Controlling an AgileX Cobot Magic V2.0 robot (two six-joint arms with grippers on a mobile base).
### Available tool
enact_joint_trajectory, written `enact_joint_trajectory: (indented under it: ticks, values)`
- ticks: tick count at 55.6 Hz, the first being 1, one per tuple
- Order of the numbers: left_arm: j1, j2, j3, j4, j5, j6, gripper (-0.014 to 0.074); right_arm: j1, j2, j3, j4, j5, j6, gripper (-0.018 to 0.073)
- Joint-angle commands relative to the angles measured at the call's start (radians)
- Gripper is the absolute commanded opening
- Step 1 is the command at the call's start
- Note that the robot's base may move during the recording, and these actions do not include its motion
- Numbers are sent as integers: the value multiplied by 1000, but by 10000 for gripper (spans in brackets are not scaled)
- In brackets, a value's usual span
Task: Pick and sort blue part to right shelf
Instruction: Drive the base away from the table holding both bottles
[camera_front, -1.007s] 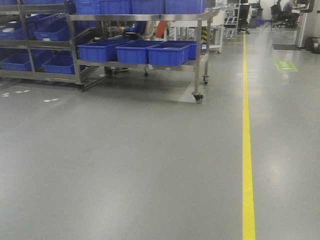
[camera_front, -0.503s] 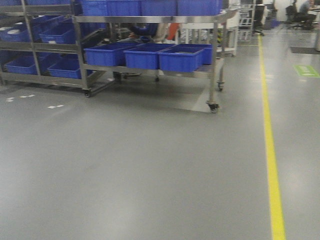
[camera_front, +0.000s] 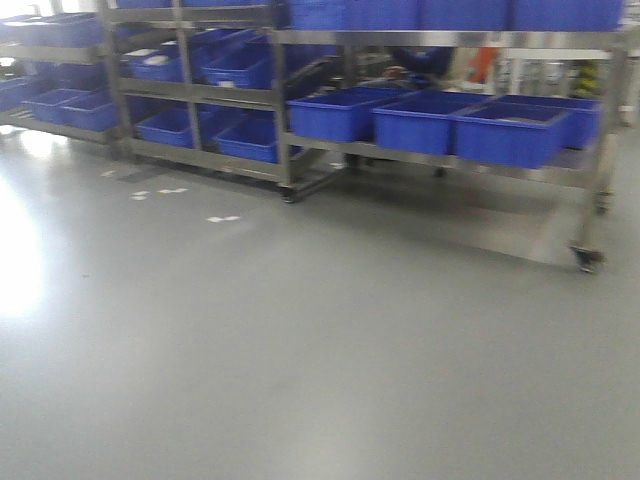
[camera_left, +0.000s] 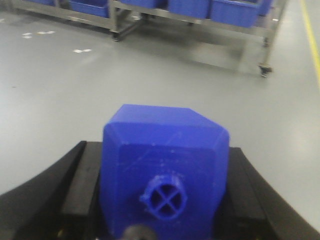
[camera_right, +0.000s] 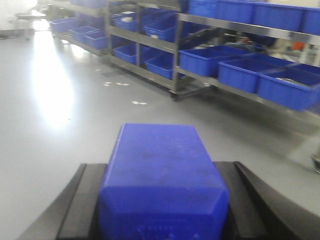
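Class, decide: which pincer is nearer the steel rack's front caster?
Right, probably. The caster lies far ahead and rightward of the left pincer; in the right wrist view it sits low at the frame edge, close beside the right pincer.

Wide grey floor (camera_front: 300, 350) here, with bright glare (camera_front: 20, 250) washing over its left edge. White tape marks (camera_front: 222, 218) dot it just before the left rack (camera_front: 200, 93). The left wrist view catches a yellow line (camera_left: 309, 35) running along the far right.
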Motion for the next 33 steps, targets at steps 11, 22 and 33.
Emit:
enact_joint_trajectory:
  ticks: [11, 22, 33]
  values:
    - [3, 17, -33, -12, -90, -8, 270, -1, 20, -28, -29, -82, -8, 123]
    - [3, 17, -33, -12, -90, -8, 270, -1, 20, -28, -29, -82, -8, 123]
    - [3, 17, -33, -12, -90, -8, 270, -1, 20, -28, -29, -82, -8, 123]
